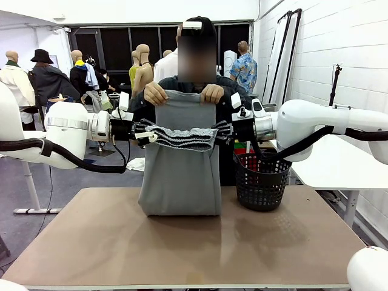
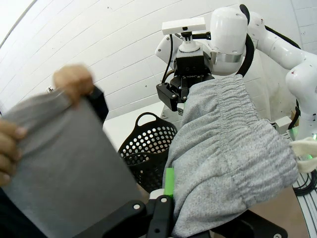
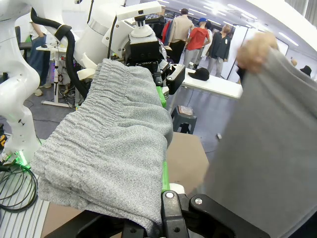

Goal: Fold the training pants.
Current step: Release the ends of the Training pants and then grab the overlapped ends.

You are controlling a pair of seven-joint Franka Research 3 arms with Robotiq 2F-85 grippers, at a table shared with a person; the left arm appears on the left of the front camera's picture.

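Front view: training pants [image 1: 180,176] beside basket [image 1: 262,182]

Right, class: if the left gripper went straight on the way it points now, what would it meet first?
The left gripper would meet more of the training pants it grips, then probably the right gripper facing it.

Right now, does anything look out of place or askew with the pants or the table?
Nothing stands out. The training pants hang evenly, waistband bunched between the left gripper and right gripper, far end in the person's hands. The black basket stands upright.
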